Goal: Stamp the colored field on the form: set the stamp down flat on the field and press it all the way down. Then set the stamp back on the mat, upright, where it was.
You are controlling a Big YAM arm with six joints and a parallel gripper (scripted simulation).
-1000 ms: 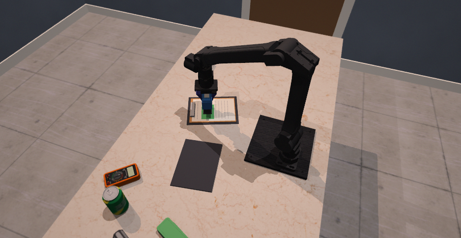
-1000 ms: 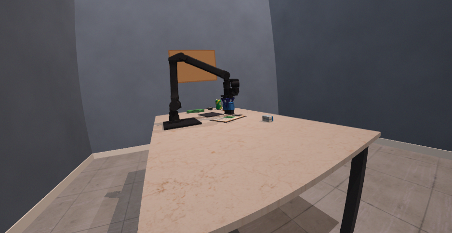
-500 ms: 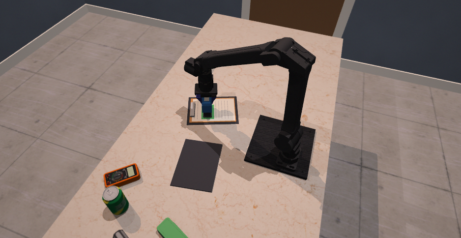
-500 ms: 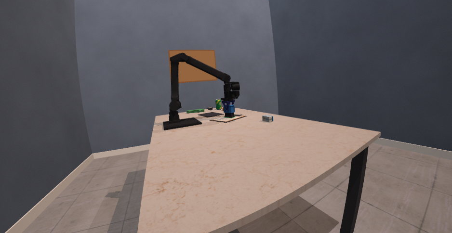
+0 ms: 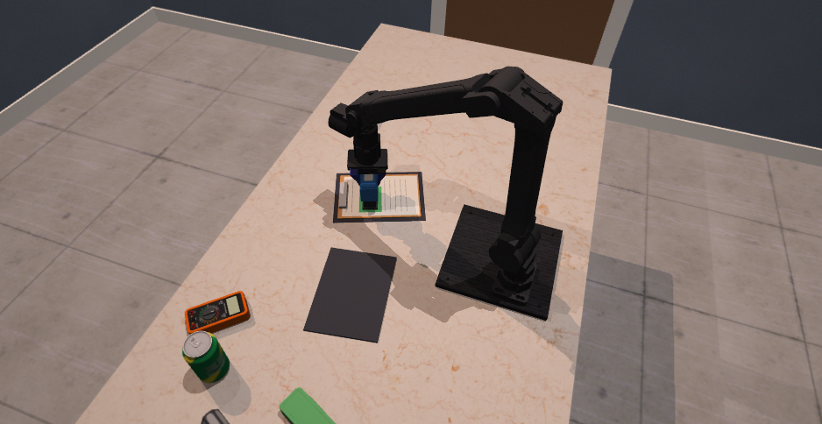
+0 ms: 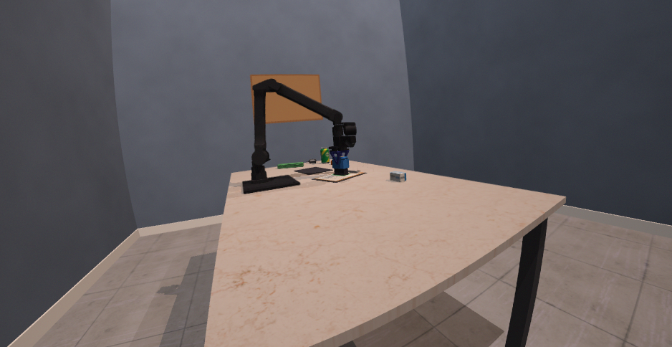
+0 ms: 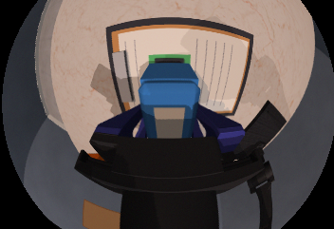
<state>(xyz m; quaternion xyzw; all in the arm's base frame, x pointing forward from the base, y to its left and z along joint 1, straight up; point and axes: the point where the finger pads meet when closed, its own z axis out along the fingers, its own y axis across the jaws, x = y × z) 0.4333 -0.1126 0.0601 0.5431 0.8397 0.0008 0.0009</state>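
The gripper [image 5: 368, 182] is clamped on the blue stamp [image 5: 369, 193]; the stamp stands upright on the form [image 5: 402, 191], covering the green field [image 7: 169, 57] so only a thin edge shows; the dark mat [image 5: 350, 293] lies nearer, apart from the form; the arm's base plate [image 5: 460, 260] sits to the right.

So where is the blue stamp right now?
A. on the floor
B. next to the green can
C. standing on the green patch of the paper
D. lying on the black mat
C: the gripper holds the blue stamp upright over the form, covering the green field except for thin edges.
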